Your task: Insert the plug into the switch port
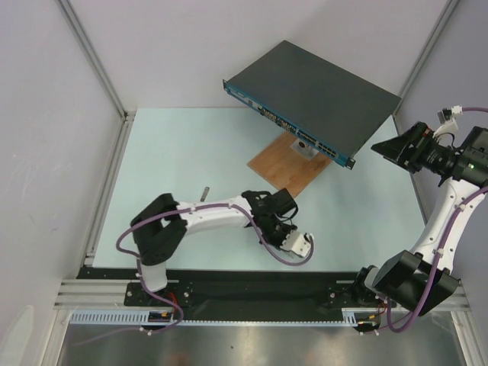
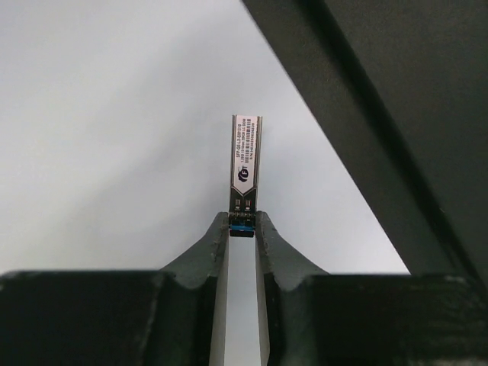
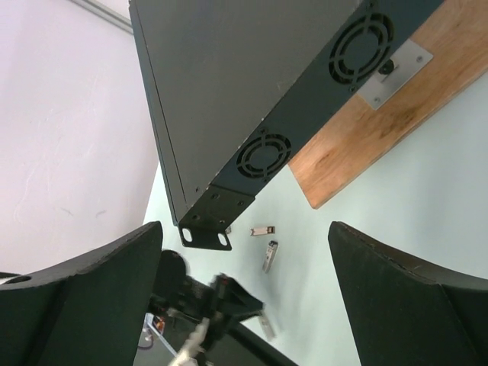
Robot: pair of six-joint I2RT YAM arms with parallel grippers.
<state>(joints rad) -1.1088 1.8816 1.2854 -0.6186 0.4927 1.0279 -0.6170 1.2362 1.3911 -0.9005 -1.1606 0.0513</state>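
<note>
The plug, a slim silver module with a white label and a blue end, stands upright between the tips of my left gripper, which is shut on its blue end. Seen from above, the left gripper hovers low over the table's front middle. The switch, a flat dark grey box with a blue front strip of sockets, sits raised at the back, well away from the plug. My right gripper is open and empty, held high beside the switch on the side with round fan vents.
A brown wooden board with a metal bracket lies under the switch. Three spare silver modules lie on the pale table. A dark slanted bulk fills the left wrist view's upper right. Walls and frame posts close in the sides.
</note>
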